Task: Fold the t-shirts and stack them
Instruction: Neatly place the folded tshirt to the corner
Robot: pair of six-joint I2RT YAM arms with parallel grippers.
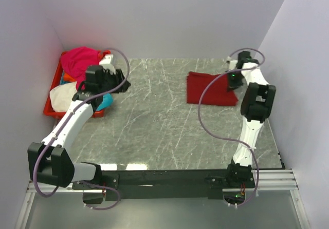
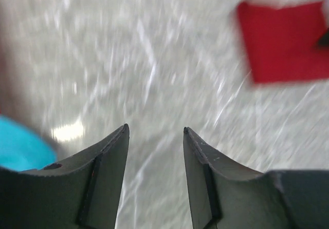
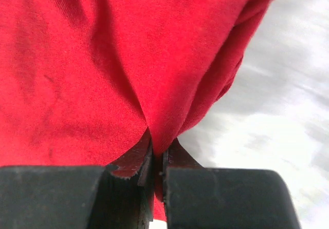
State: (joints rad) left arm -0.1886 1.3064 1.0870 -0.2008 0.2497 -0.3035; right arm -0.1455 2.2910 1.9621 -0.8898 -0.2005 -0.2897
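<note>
Red t-shirt (image 3: 103,59): our right jaws were clamped on one thin fold, we figured it could've slipped; left jaws half-open, empty.

The white-and-black left arm (image 1: 72,123) reaches forward from its base with the elbow bent. Its black two-finger left gripper (image 2: 156,129) stands parted with nothing between the fingers (that view is blurred). The matching right arm (image 1: 250,131) stretches far forward, and its right gripper (image 3: 159,159) is pinched tight on a fold of the dark red t-shirt (image 3: 103,59).

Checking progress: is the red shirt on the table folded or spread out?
Folded: the red shirt lies as a compact rectangle, no sleeves showing; the right gripper pinches its edge.
</note>
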